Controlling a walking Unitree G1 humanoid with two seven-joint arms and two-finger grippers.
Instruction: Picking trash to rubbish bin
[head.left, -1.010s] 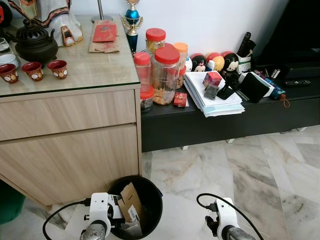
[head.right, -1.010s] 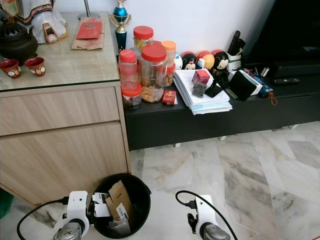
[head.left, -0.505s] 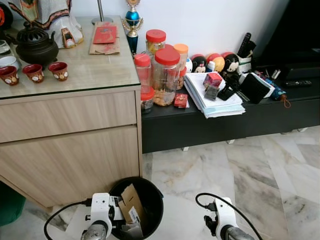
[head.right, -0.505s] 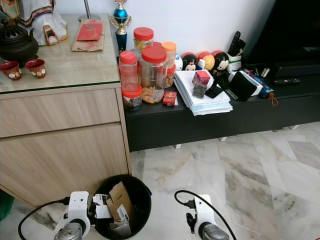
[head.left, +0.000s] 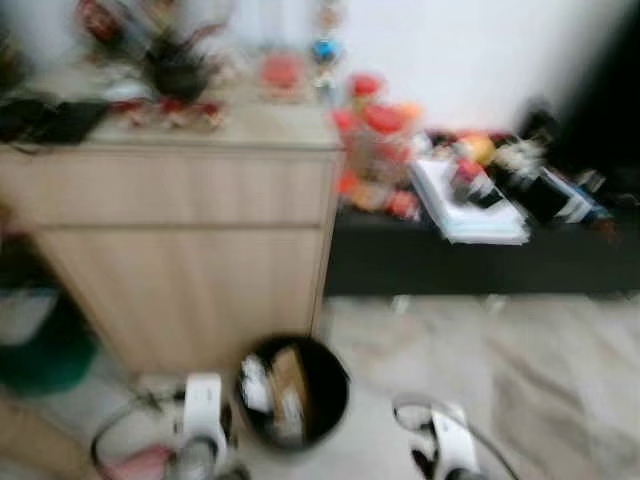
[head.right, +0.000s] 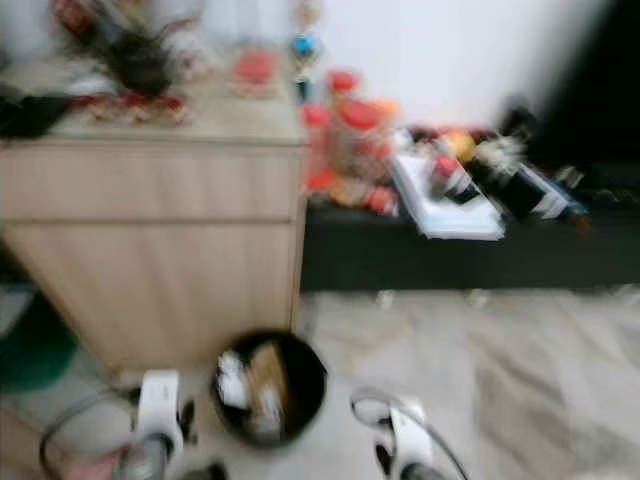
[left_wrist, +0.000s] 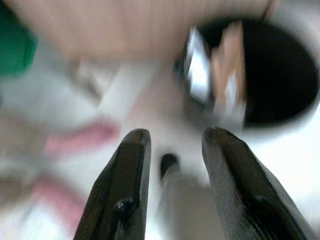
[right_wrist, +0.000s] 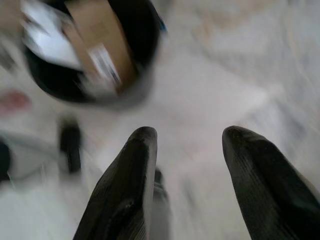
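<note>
- On the far left of the blurred head views, a green thing (head.left: 45, 350) sits on the floor beside a wooden cabinet (head.left: 190, 250)
- Small dark and red items, too smeared to name, crowd the cabinet top
- At the foot of the cabinet's right corner stands the black rubbish bin (head.left: 292, 392), round and open, on the pale marble floor (head.left: 540, 380)
- Cardboard (right_wrist: 97, 42) and white paper scraps (right_wrist: 42, 35) lie inside the bin, showing above its rim
- Just left of the bin, low in the head views, is the left arm's white wrist; the left gripper (left_wrist: 172, 145) hangs over the floor with its two black fingers parted by a clear gap, gripping nothing
- A pink streak (left_wrist: 82, 140) lies on the floor near those fingers; what it is cannot be told
- To the right of the bin the right arm's wrist shows, a black cable looping from it; the right gripper (right_wrist: 187, 145) also hangs above bare floor beside the bin, fingers spread wide and empty
- Behind, right of the cabinet, a low black shelf (head.left: 480, 260) carries red-lidded jars (head.left: 375, 150), a stack of papers (head.left: 465, 195) and other blurred clutter
</note>
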